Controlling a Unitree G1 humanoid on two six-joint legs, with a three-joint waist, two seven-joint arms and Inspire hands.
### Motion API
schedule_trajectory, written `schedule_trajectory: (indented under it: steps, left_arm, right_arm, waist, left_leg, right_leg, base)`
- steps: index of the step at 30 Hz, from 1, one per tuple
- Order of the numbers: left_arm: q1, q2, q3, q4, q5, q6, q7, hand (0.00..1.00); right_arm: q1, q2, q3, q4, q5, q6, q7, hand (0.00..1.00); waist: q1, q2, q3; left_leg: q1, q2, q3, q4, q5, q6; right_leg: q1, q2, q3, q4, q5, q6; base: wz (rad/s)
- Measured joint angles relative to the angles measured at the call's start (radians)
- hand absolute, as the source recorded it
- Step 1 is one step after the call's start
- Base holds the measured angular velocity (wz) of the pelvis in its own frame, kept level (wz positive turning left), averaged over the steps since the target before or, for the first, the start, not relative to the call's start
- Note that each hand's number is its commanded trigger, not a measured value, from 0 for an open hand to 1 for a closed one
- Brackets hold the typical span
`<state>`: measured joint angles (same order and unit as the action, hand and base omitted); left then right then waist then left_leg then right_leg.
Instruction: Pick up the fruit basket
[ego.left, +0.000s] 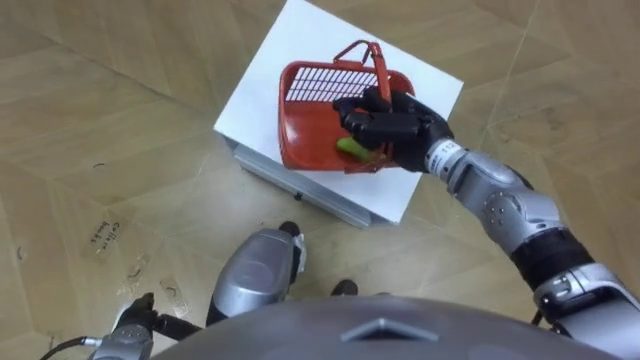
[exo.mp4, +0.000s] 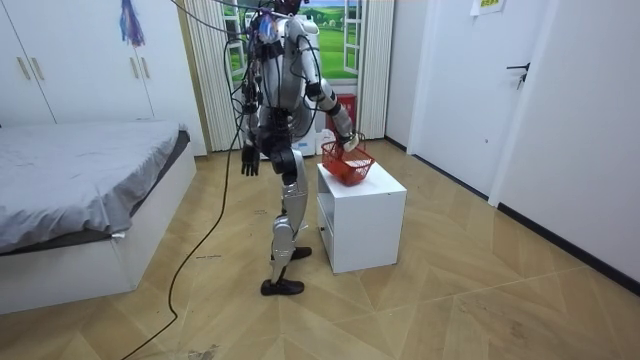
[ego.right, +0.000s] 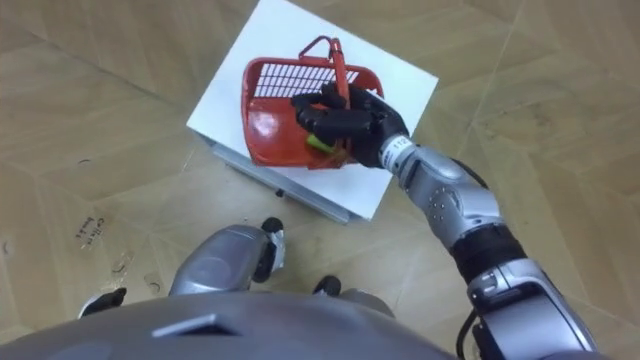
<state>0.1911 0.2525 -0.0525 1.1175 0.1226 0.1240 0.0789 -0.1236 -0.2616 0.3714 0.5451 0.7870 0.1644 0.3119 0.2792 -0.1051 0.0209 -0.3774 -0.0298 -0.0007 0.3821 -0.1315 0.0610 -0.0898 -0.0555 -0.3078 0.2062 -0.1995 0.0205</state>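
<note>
Your right hand (ego.left: 392, 122) has its fingers (ego.left: 356, 116) curled around the upright handle of the red basket (ego.left: 305, 125) on the white surface (ego.left: 290, 50); it's probably light, stiff plastic mesh, so the handle is the part to hold.

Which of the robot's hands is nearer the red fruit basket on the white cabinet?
Right. The right hand lies on the fruit basket, fingers curled around its handle. The left hand hangs open at the robot's side, away from the white cabinet.
</note>
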Motion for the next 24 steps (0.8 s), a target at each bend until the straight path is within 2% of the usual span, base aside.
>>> schedule_trajectory:
  steps: [4, 6, 11, 12, 13, 14, 18, 24]
  left_arm:
    - [-0.001, 0.003, -0.004, 0.000, 0.000, 0.000, 0.000, 0.00]
    - [0.000, 0.003, -0.009, 0.000, 0.001, 0.001, 0.000, 0.00]
    - [0.000, 0.005, -0.010, 0.001, 0.001, 0.000, -0.002, 0.00]
    - [0.000, 0.005, -0.013, 0.001, 0.001, 0.000, -0.003, 0.00]
    - [0.000, 0.005, -0.014, 0.001, 0.001, 0.000, -0.004, 0.00]
    - [0.000, 0.005, -0.019, 0.001, 0.001, -0.001, -0.004, 0.00]
    - [0.000, 0.005, -0.026, 0.003, 0.001, -0.001, -0.009, 0.00]
    - [0.000, 0.003, -0.029, 0.003, -0.004, -0.001, -0.010, 0.00]
  right_arm:
    - [-0.001, 0.003, 0.000, 0.039, 0.000, 0.000, -0.011, 1.00]
    - [-0.001, 0.002, 0.000, 0.041, 0.000, -0.002, -0.012, 1.00]
    - [0.008, 0.002, 0.000, 0.042, 0.003, -0.003, -0.013, 1.00]
    - [0.009, 0.002, 0.000, 0.042, 0.003, -0.003, -0.013, 0.75]
    - [0.009, 0.002, 0.000, 0.042, 0.003, -0.003, -0.013, 0.05]
    - [0.009, 0.002, 0.000, 0.042, 0.003, -0.003, -0.013, 0.00]
    - [0.008, 0.002, -0.001, 0.042, 0.002, -0.004, -0.013, 0.00]
    - [0.007, 0.000, -0.016, 0.042, 0.004, -0.004, -0.023, 0.00]
  waist:
    - [0.000, 0.014, -0.0021]
    - [-0.001, 0.022, -0.0056]
    - [-0.001, 0.028, -0.0072]
    - [-0.001, 0.029, -0.0067]
    - [-0.001, 0.030, -0.0061]
    - [-0.001, 0.031, -0.0053]
    - [-0.003, 0.039, -0.0039]
    - [-0.010, 0.054, -0.0077]
  left_leg:
    - [-0.004, 0.000, -0.003, -0.004, 0.000, 0.000]
    - [-0.013, 0.001, -0.003, -0.005, 0.002, -0.001]
    - [-0.012, 0.000, -0.004, -0.004, 0.003, -0.001]
    - [-0.012, 0.001, -0.003, -0.003, 0.003, 0.000]
    - [-0.012, 0.000, -0.003, -0.003, 0.003, 0.000]
    - [-0.012, 0.000, -0.003, -0.004, 0.003, 0.000]
    - [-0.013, 0.000, -0.003, -0.004, 0.003, 0.000]
    - [-0.021, -0.004, -0.002, -0.006, 0.008, 0.005]
  right_leg:
    - [-0.005, 0.000, -0.004, 0.002, 0.000, 0.000]
    - [-0.017, -0.001, -0.015, 0.008, 0.000, 0.000]
    - [-0.017, -0.004, -0.028, 0.012, 0.000, 0.000]
    - [-0.018, -0.004, -0.028, 0.014, 0.000, 0.000]
    - [-0.018, -0.005, -0.028, 0.014, 0.000, 0.000]
    - [-0.018, -0.005, -0.028, 0.014, 0.000, 0.000]
    - [-0.019, -0.005, -0.030, 0.015, 0.000, 0.000]
    - [-0.030, -0.009, -0.029, 0.022, -0.002, 0.002]
  base:
    - [0.02]
    - [0.00]
    - [0.00]
    - [0.00]
    - [0.00]
    - [0.00]
    - [0.00]
    - [0.00]
